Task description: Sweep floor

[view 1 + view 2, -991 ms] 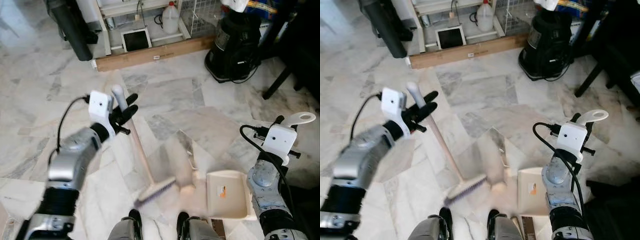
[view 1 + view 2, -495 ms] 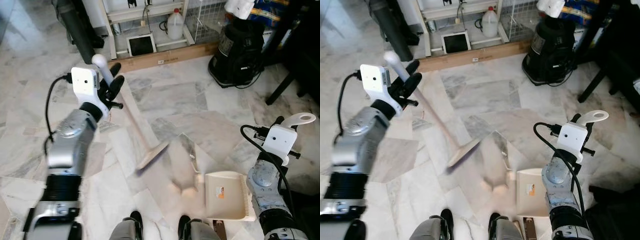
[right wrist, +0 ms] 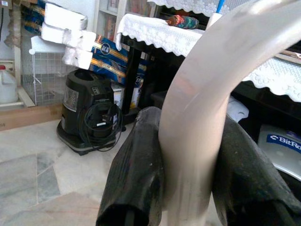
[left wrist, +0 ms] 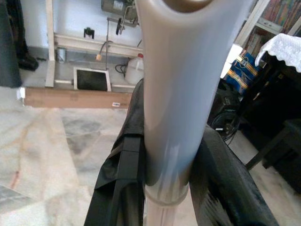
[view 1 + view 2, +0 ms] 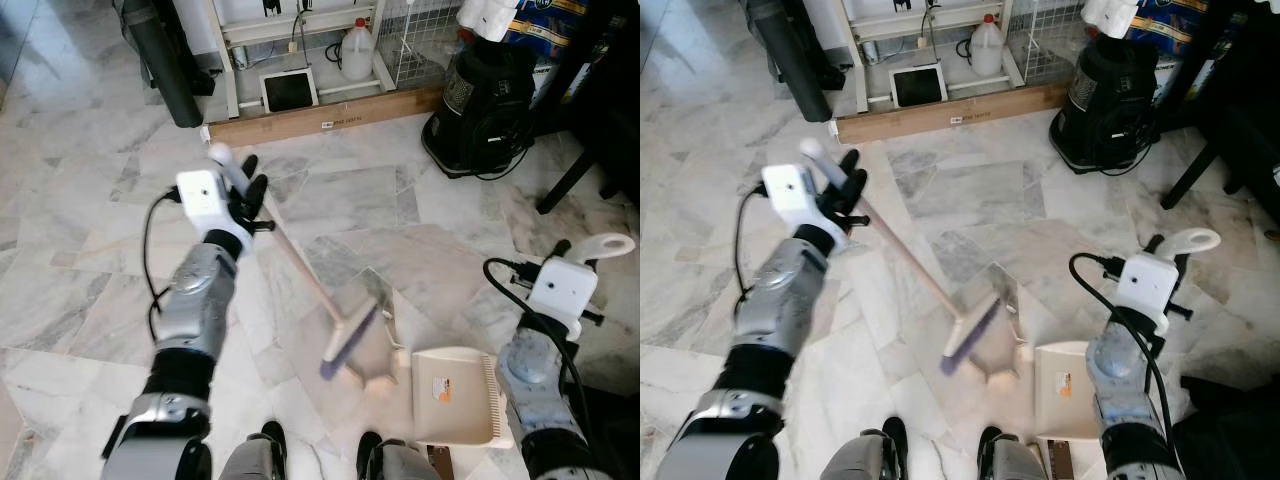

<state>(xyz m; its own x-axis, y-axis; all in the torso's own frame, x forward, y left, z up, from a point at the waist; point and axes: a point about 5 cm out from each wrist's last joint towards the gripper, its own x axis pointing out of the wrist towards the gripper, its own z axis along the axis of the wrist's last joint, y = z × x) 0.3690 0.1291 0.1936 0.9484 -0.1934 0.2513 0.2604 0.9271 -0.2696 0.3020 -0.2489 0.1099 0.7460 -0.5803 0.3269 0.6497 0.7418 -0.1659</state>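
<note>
Left eye view | broom [image 5: 300,265] slants, bristles toward dustpan [image 5: 455,395]

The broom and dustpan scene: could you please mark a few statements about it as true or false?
1. The left claw is shut on the broom near the top of its handle. True.
2. The broom head is up off the floor near the shelf. False: it is low, beside the dustpan.
3. The right claw grips the dustpan's handle. True.
4. The dustpan is black. False: it is cream.
5. A white jug stands beyond the long cardboard box. True.
</note>
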